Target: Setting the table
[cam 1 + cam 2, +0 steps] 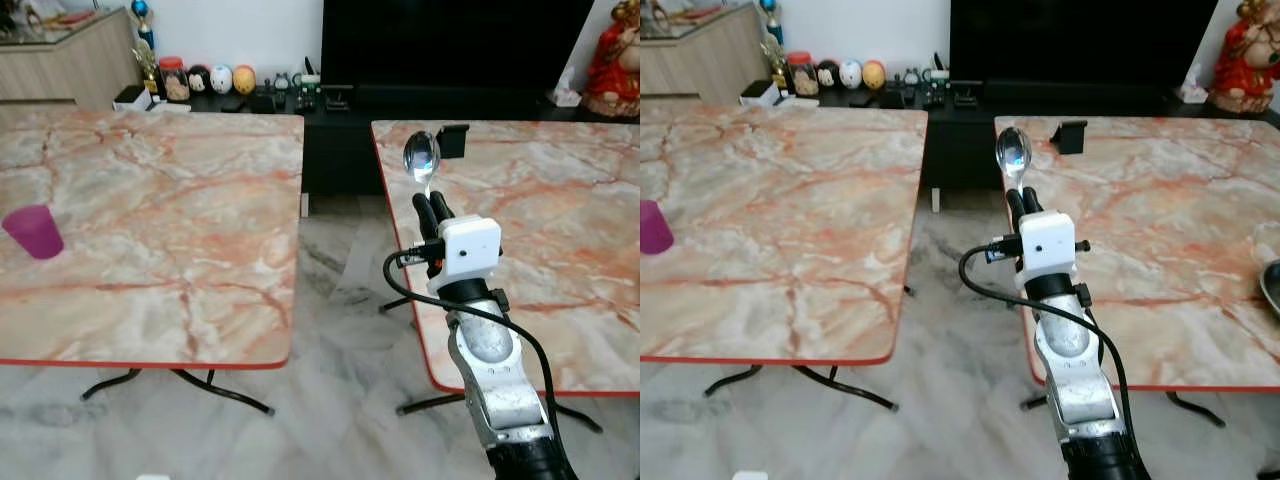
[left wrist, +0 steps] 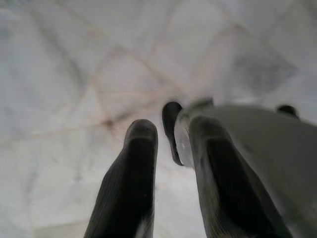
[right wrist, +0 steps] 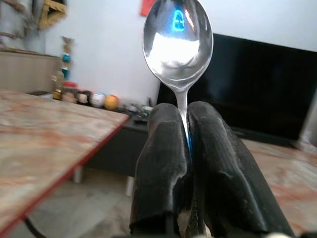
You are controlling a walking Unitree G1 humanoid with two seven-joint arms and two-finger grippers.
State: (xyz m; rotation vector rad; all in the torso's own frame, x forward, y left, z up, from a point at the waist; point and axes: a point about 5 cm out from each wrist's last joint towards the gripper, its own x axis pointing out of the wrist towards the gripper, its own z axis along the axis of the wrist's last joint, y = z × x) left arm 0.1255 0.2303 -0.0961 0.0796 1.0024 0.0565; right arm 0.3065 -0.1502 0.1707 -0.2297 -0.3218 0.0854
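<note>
The two head views looked forward and down from above, taking in the left worktop (image 1: 150,220), the right worktop (image 1: 1170,230) and the floor gap between them, with the TV (image 1: 455,45) at the back. They shared nearly the same scene, offset sideways. The right wrist view looked close along the right pincer (image 3: 188,129) toward the TV wall, sharing the left worktop's edge. The left wrist view faced the floor (image 2: 74,74), close and blurred.

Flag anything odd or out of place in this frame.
Nothing spilled or damaged. The right pincer holds a spoon upright, bowl up, above the left edge of the right marble table. The purple cup stands upright on the left table.
</note>
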